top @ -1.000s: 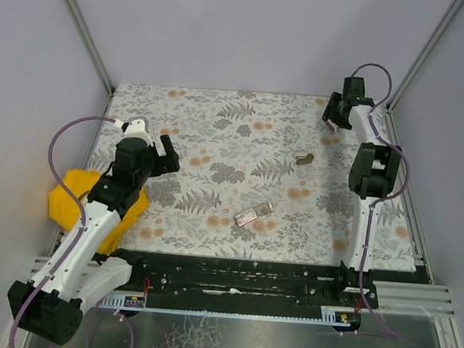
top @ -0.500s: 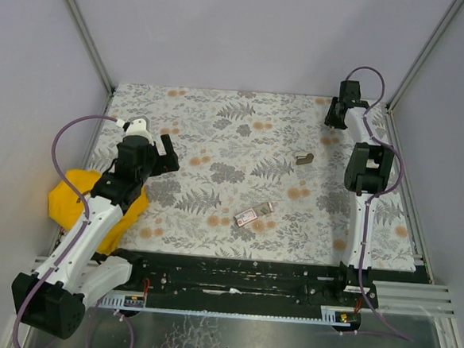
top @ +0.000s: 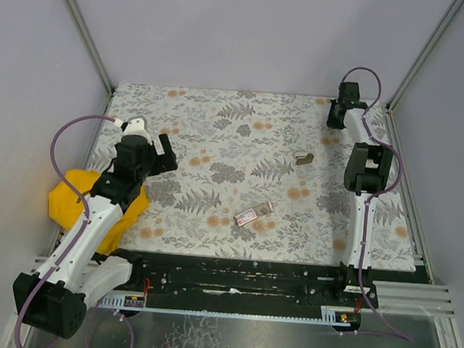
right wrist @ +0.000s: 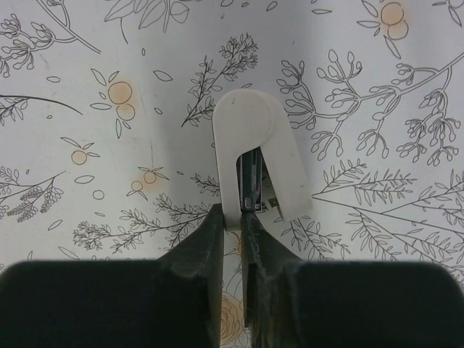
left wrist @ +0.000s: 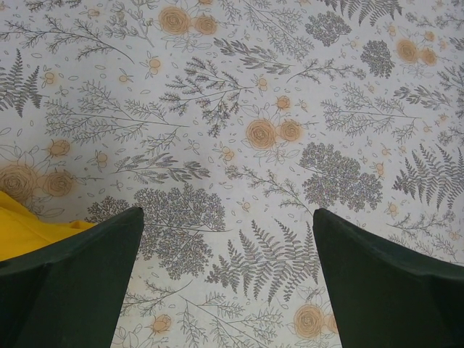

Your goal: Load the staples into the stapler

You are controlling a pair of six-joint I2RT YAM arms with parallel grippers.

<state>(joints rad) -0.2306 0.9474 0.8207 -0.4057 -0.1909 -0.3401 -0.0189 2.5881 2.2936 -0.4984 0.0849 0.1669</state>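
The stapler [right wrist: 250,148] is a small white piece with a dark metal channel inside, lying on the floral mat at the far right corner. My right gripper [right wrist: 233,216] [top: 335,124] is shut on its left wall, one fingertip on each side. The staples [top: 253,215], a flat pink-and-white carton with a grey tray, lie mid-table, well away from both grippers. My left gripper [left wrist: 228,275] [top: 168,150] hovers open over bare mat at the left with nothing between its fingers.
A small tan metal piece [top: 303,158] lies between the staples and the right gripper. A yellow cloth [top: 71,199] [left wrist: 22,225] hangs over the mat's left edge under the left arm. Grey walls stand close behind the right gripper.
The right gripper has moved down towards the table and slightly left, and its jaws have closed from wide apart onto the stapler's wall. The left arm has barely shifted.
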